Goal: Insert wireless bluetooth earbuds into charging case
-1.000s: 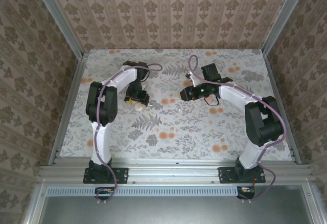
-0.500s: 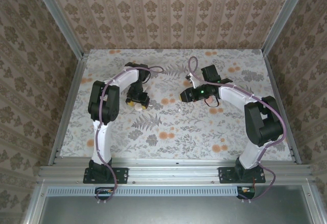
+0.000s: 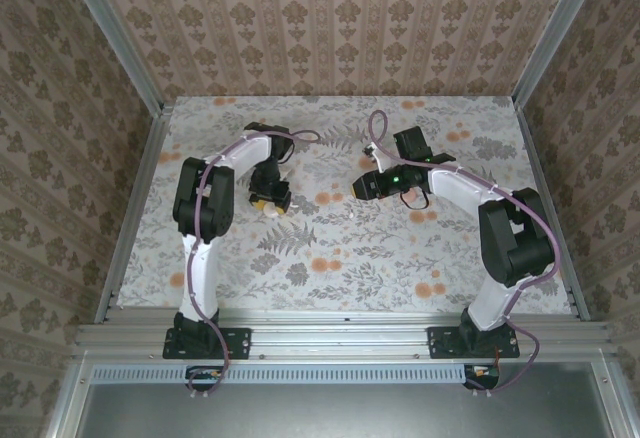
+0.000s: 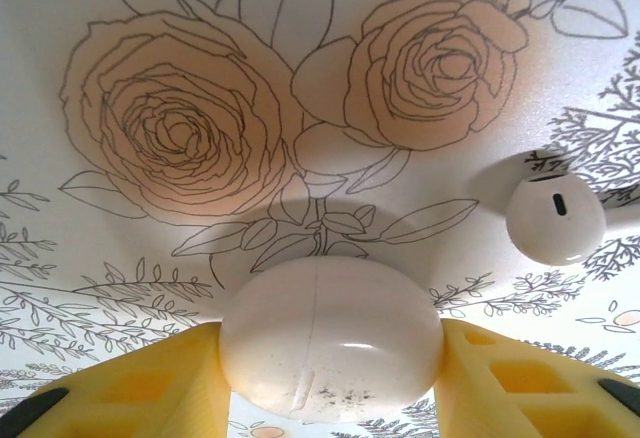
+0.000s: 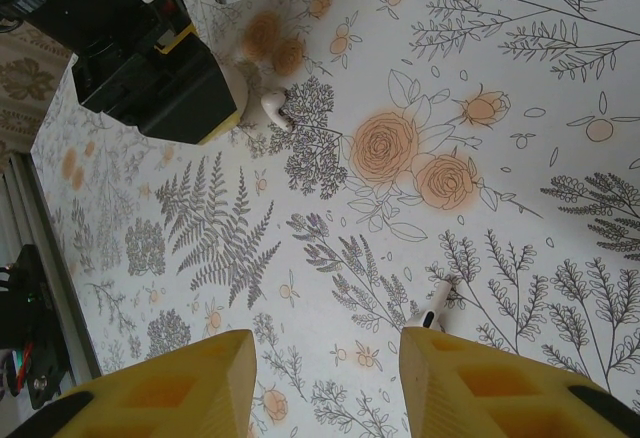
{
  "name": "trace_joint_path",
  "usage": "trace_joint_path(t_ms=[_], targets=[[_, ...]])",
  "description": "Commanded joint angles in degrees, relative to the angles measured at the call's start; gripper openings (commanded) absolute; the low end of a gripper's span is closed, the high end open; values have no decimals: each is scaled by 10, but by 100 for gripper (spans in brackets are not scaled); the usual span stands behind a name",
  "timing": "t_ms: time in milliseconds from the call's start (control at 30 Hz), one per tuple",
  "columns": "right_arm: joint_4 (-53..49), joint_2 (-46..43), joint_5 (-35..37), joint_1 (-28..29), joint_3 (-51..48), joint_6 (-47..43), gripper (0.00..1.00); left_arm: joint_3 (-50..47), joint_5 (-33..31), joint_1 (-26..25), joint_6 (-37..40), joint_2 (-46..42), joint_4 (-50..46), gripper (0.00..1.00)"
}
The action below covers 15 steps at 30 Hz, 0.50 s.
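Left gripper [image 4: 330,363] pinches the charging case [image 4: 330,323] on the floral table [image 4: 150,18], one yellow finger touching each side. The case's long axis runs finger to finger, with a seam crossing it. Earbud A [image 4: 555,220] lies just right of the case, dark slot up. Right gripper [image 5: 328,383] has its fingers spread over bare table. Earbud B [image 5: 433,308] sits beside one fingertip, stem pointing away.

pale case [image 4: 330,343], earbud [image 4: 555,220] beside, 2nd earbud [image 5: 433,310] apart
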Motion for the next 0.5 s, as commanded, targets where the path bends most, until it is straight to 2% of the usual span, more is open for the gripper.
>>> trace_joint_path(t_ms=[0,133,233,367,467], targets=[[7,-26,-7,4,-11,-3,43,-2,6,3,9,14,-13,49],[14,-33,-6,3,-19,-2,43,-2,-3,1,15,5,-19,41],[25,-41,-9,1,-28,7,43,-8,-10,-5,32,-16,-18,40],[57,-57,-14,-7,-47,54,43,-53,-16,-13,85,-74,18,34],[42,-66,-11,-20,-45,95,44,-95,13,-16,138,-130,54,31]])
